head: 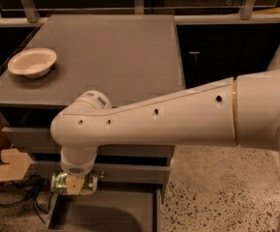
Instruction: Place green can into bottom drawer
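Note:
The green can [58, 181] lies sideways just above the open bottom drawer [112, 214], at the drawer's back left corner. Its shiny green ends stick out on both sides of the gripper [75, 185], which is shut on its middle. The gripper hangs straight down from the white wrist [77, 158]. My thick white arm [178, 117] crosses the view from the right and hides part of the cabinet front. The drawer's grey floor shows nothing lying on it.
A cream bowl [32, 62] sits at the left of the grey cabinet top [116, 47]. Two upper drawer fronts [24, 137] are partly behind the arm. A cardboard box [0, 163] and black cables [14, 197] lie at the left. Speckled floor [217, 192] is on the right.

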{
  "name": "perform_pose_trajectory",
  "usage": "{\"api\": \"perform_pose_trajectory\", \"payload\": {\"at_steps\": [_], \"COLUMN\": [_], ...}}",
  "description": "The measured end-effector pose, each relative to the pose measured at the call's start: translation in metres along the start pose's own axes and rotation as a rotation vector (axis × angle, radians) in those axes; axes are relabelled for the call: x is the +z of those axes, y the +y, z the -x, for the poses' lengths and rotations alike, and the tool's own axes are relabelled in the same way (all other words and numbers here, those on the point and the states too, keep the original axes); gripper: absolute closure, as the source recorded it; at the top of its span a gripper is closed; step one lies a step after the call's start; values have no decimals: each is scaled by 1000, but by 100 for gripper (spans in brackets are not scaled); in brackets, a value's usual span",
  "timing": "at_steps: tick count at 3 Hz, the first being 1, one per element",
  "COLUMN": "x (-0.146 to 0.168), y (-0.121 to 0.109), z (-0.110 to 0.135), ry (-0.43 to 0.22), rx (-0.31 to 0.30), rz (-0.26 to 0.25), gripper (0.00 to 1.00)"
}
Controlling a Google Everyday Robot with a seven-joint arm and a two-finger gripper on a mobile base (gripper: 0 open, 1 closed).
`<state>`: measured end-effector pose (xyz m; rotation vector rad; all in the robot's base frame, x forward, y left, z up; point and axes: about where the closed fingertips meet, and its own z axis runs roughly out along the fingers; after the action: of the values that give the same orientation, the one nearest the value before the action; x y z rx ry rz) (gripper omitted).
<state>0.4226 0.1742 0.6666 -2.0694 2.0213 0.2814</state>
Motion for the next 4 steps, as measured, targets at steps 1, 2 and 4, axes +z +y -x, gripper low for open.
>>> {"api": "perform_pose_trajectory", "payload": {"at_steps": [1,2,4], "x": [62,62,110], "y": [-10,-10,-22], "z": [-11,-11,-51], "ry": [45,45,102], "rx": [62,62,119], "rz": [20,20,37], "gripper": [100,100,100]}}
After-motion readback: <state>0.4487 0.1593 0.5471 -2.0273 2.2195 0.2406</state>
